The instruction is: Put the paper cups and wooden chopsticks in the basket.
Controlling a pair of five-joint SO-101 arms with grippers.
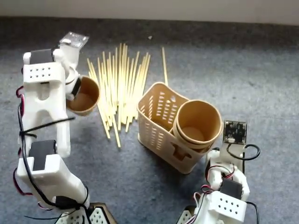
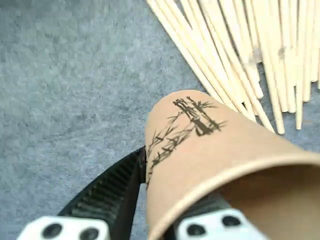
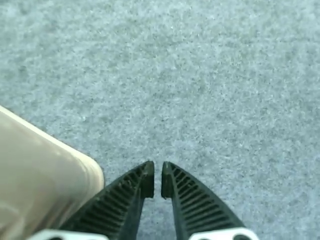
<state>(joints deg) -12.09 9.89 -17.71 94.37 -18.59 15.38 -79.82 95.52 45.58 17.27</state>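
At the left of the high view, the left gripper [image 1: 74,88] is holding a paper cup [image 1: 85,95] by its side wall, its jaws shut on the thin wall of the cup, which has its open mouth facing up. In the left wrist view one black finger [image 2: 117,187] is pressing against the cup's printed wall. Just beside the cup, toward the right, the wooden chopsticks [image 1: 119,84] are lying fanned out in a loose pile on the grey carpeted table [image 1: 243,70], and a lone chopstick [image 1: 164,65] is resting a little apart from the pile. Next, the basket [image 1: 156,126] is sitting near the pile's right edge, and nested cups [image 1: 198,123] are leaning inside its right end, mouths up. At the far right, the right gripper [image 3: 157,175] is hovering over bare carpet just beside the basket's corner, its jaws drawn almost together with only a slit between them, gripping nothing.
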